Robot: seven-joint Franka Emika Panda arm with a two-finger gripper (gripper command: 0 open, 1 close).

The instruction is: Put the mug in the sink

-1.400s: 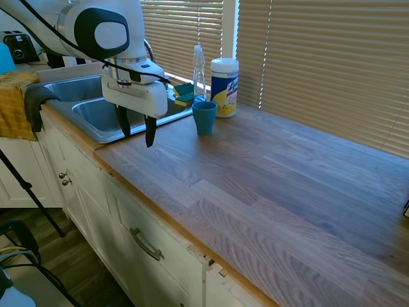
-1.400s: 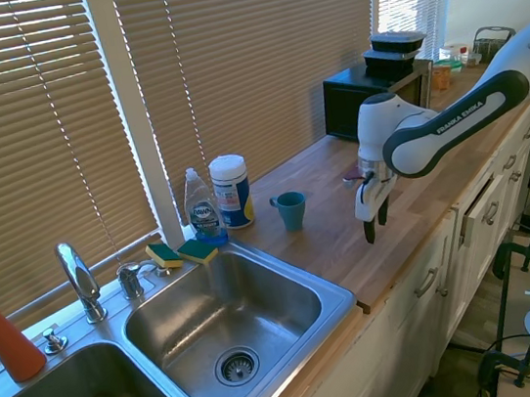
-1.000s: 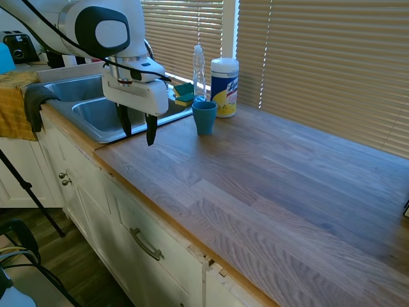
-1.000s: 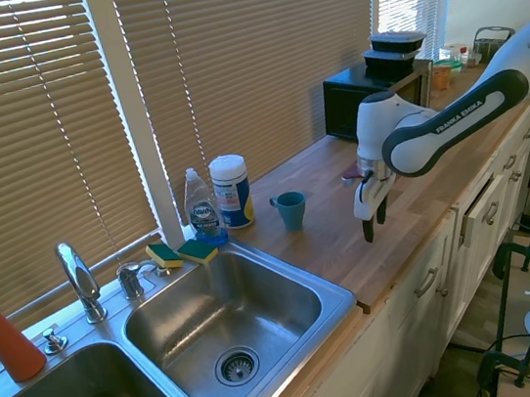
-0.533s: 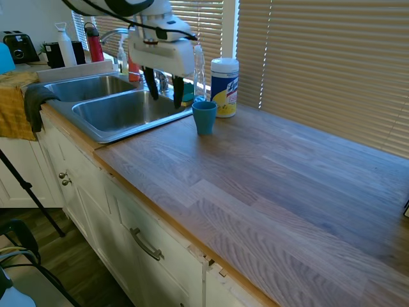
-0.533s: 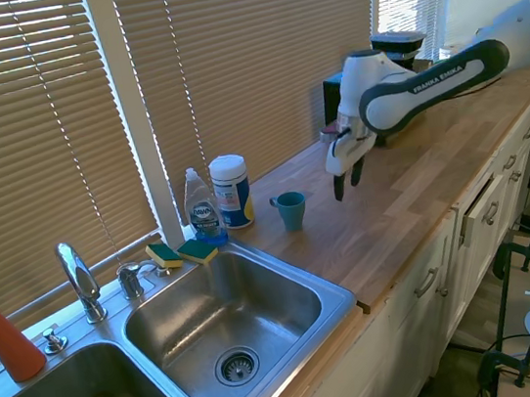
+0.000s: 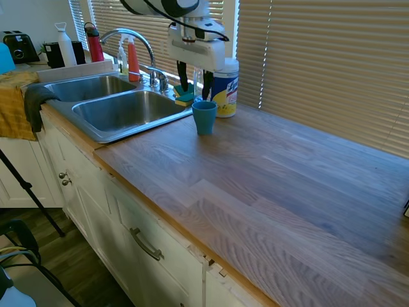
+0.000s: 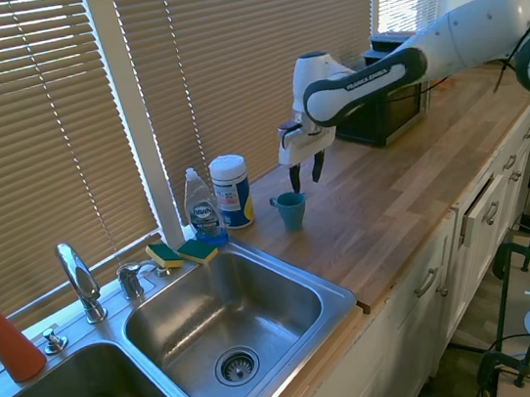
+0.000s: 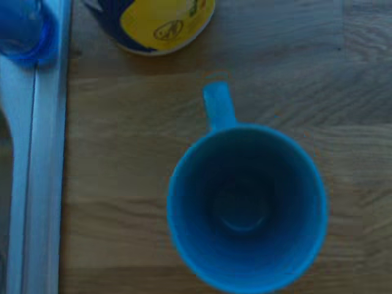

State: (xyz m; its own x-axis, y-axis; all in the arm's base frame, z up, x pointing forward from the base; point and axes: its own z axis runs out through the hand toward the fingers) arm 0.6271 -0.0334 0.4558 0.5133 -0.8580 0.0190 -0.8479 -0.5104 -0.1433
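Observation:
The teal-blue mug (image 7: 204, 118) (image 8: 291, 211) stands upright on the wooden counter, just right of the sink's edge. In the wrist view the mug (image 9: 245, 208) is seen from straight above, empty, with a short handle toward the wipes canister. My gripper (image 7: 193, 86) (image 8: 306, 173) hangs open a little above the mug, fingers pointing down, nothing between them. The stainless double-basin sink (image 7: 96, 131) (image 8: 332, 309) lies beside the mug, its curved chrome faucet (image 8: 78, 276) at the back.
A white-and-yellow wipes canister (image 7: 225, 86) (image 8: 231, 191) and a clear dish-soap bottle (image 8: 202, 209) stand close behind the mug. Sponges (image 8: 182, 253) lie on the sink's back rim. An orange spray bottle (image 8: 3, 339) and a black microwave (image 8: 386, 107) stand farther off. A yellow towel (image 7: 16, 105) hangs by the far basin.
My gripper has swung from the counter's front edge, up and back toward the window, and now hangs over the mug. It stayed open. The mug has not moved.

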